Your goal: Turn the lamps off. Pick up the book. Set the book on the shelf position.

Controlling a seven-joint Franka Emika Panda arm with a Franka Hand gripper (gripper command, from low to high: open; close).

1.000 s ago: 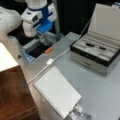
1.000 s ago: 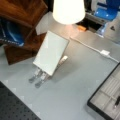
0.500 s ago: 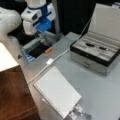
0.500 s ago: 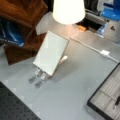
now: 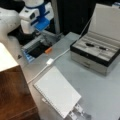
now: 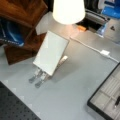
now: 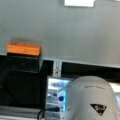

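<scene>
The grey table [image 5: 100, 92] carries the white book [image 5: 58, 90], propped tilted on a metal stand [image 6: 40, 76] beside the brown shelf position [image 6: 23, 11], under the lit lamp [image 6: 68, 10]; the gripper [image 5: 43, 37], open and empty, hovers far behind by an orange block [image 5: 48, 50].

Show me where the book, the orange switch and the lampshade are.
the book [image 5: 58, 90]: a front view, middle of its white cover.
the orange switch [image 5: 48, 50]: a front view, centre of its top face.
the lampshade [image 6: 68, 10]: a front view, middle of the lit white shade.
</scene>
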